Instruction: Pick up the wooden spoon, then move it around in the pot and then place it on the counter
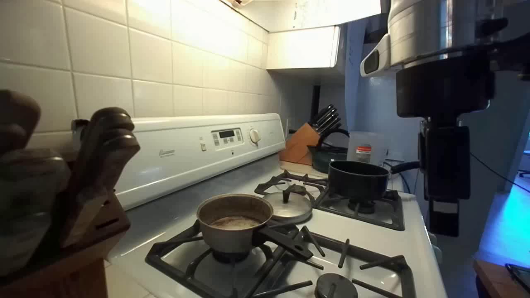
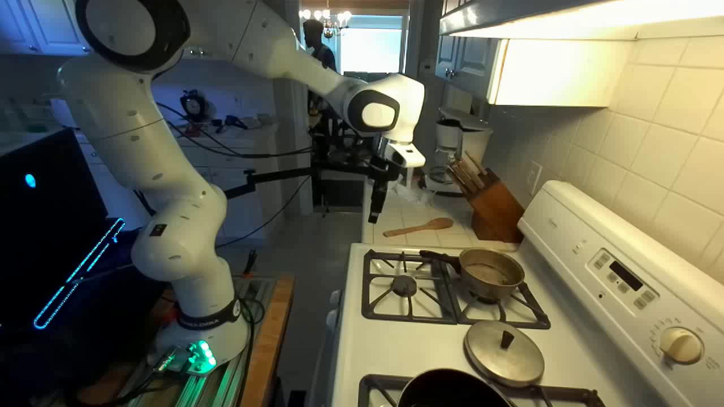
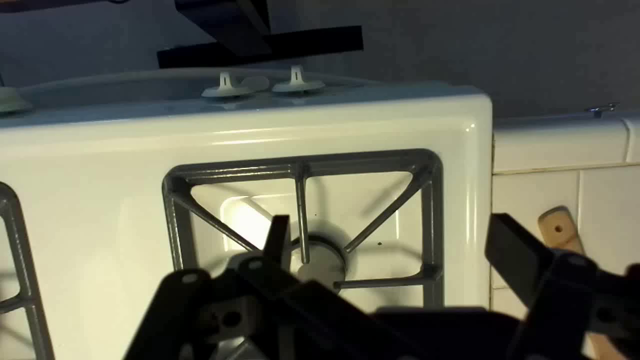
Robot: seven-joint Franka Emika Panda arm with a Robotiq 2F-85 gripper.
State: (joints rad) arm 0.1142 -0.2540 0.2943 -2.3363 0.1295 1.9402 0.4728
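Tool [image 3: 391, 240] above stove [image 3: 100, 215], spoon [image 2: 419, 227] on counter [image 2: 399, 215]

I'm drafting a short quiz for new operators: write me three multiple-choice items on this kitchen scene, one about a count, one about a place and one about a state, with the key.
1. How many lids lie on the stove?
A) three
B) one
C) four

2. Where is the wooden spoon?
A) on the stove
B) on the lid
C) on the counter

3. What state is the gripper in?
A) open, holding nothing
B) shut on the wooden spoon
C) shut on the lid

Key:
1: B, since both exterior views show a single metal lid.
2: C, since an exterior view shows it lying on the pale tiled surface beyond the stove.
3: A, since the wrist view shows it spread wide with nothing held.
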